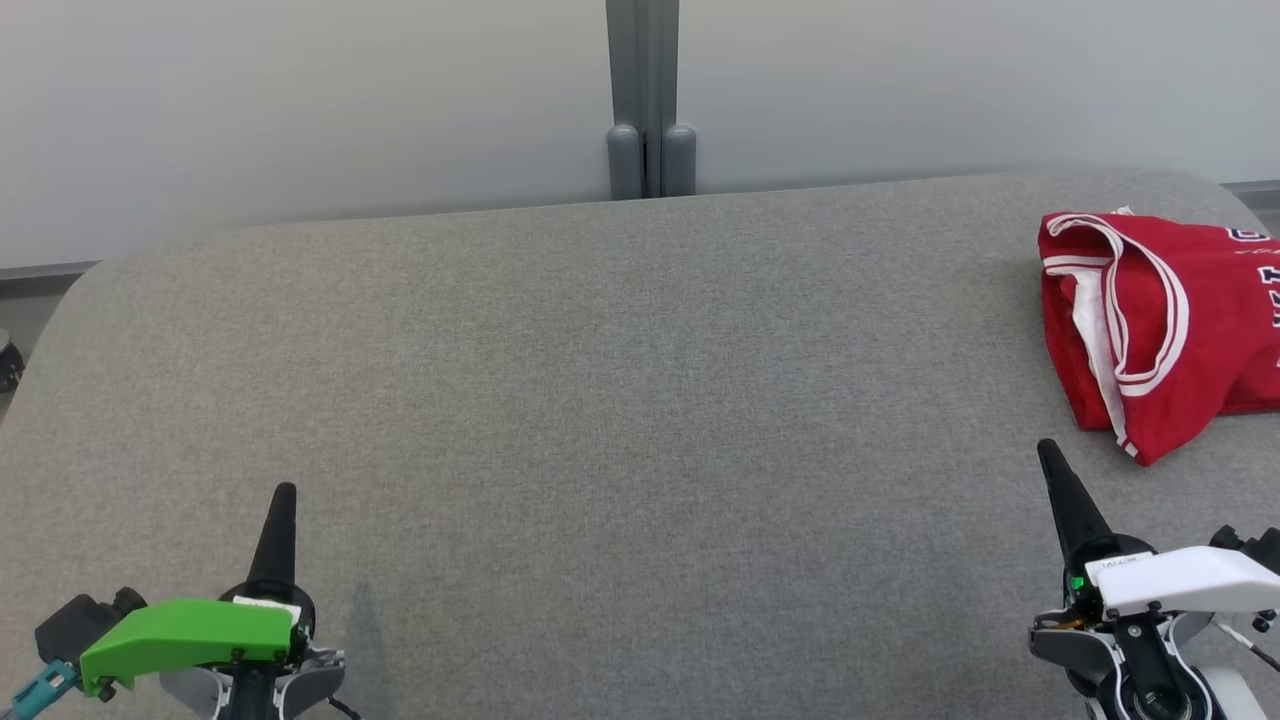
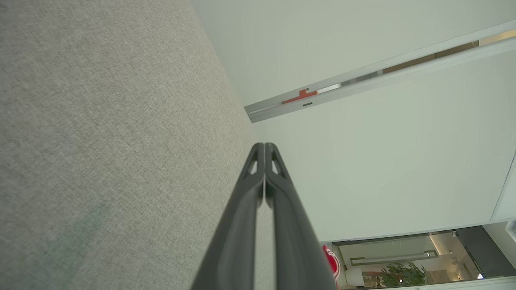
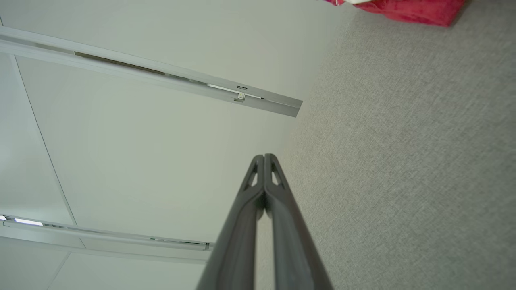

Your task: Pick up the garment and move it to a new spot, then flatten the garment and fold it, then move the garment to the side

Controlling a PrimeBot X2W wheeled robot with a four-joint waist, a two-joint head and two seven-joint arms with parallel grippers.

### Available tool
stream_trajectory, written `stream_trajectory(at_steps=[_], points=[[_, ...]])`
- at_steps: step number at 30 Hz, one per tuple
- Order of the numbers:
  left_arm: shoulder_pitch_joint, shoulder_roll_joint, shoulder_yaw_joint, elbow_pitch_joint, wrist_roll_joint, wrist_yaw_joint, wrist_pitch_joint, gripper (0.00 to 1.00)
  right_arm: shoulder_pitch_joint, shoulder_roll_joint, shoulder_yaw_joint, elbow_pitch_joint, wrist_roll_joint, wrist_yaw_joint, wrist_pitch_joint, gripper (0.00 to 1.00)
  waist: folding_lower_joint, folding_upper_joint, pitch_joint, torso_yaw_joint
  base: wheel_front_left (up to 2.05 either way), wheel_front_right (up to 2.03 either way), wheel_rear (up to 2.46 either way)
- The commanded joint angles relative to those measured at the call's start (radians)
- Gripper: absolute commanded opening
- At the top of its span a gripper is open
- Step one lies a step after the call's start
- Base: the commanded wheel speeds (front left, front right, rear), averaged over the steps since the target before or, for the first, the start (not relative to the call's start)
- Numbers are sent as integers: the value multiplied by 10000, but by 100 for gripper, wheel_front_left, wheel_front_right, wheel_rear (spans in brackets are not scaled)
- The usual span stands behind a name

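A red garment [image 1: 1150, 320] with white trim lies folded at the far right of a grey fabric-covered desk [image 1: 620, 400]. The left end effector [image 1: 284, 497] and right end effector [image 1: 1049, 452] sit low at the front corners — both closed, holding nothing, the right one near the garment.

Bright, even, diffuse light. Faint soft shadow on the grey fabric-covered bench [image 1: 365, 620] beside the left claw [image 1: 284, 490]. Wrist views sharp up close; wall lines bow near the edges.
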Motion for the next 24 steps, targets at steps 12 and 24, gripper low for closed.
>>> stream_trajectory(at_steps=[12, 24], points=[[-359, -120, 340, 58, -1068, -301, 279, 0, -451, -18, -5, 296, 1110, 5, 159, 0, 0, 0, -16, -24, 0, 0, 0], [-462, -232, 588, 133, -1900, -495, 507, 0, -663, 0, -10, 587, 1995, 4, 267, 0, 0, 0, -31, -47, 0, 0, 0]])
